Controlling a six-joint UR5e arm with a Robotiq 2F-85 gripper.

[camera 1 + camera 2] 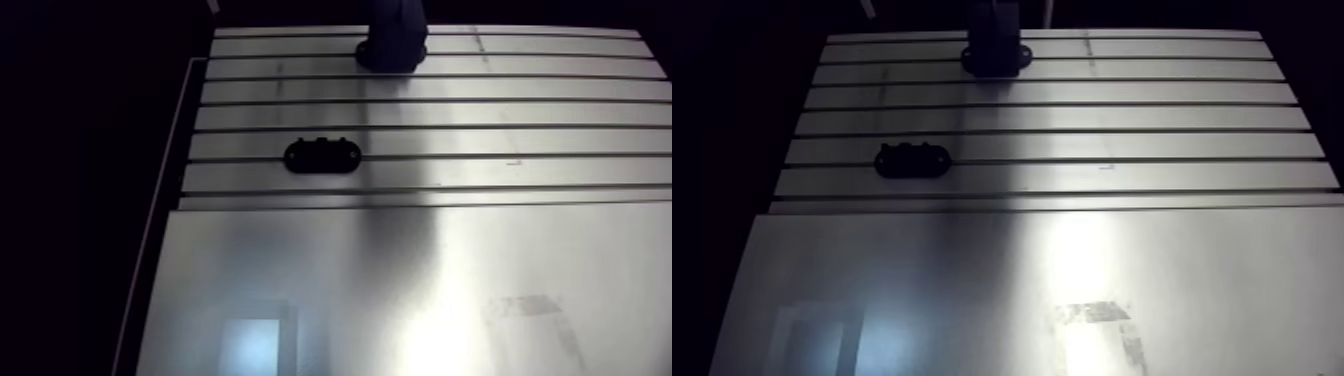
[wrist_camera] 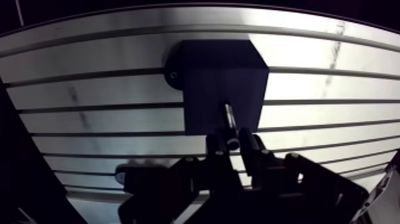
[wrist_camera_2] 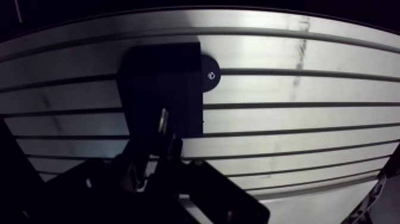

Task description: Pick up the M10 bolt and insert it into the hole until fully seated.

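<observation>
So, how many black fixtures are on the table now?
2. One oval fixture lies alone, midway along the table. One block sits at the far slots, under the gripper holding the bolt. The gripper may hide more.

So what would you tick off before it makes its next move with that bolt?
1. Bolt clamped in the gripper: ok.
2. Bolt held over the black block: ok.
3. Hole in the block visible: cannot tell, the surface is too dark.
4. Bolt tip lined up with the hole: cannot tell.
5. Bolt fully seated: not ok, much of the shank shows.
6. Black oval holder well apart from the gripper: ok.
</observation>
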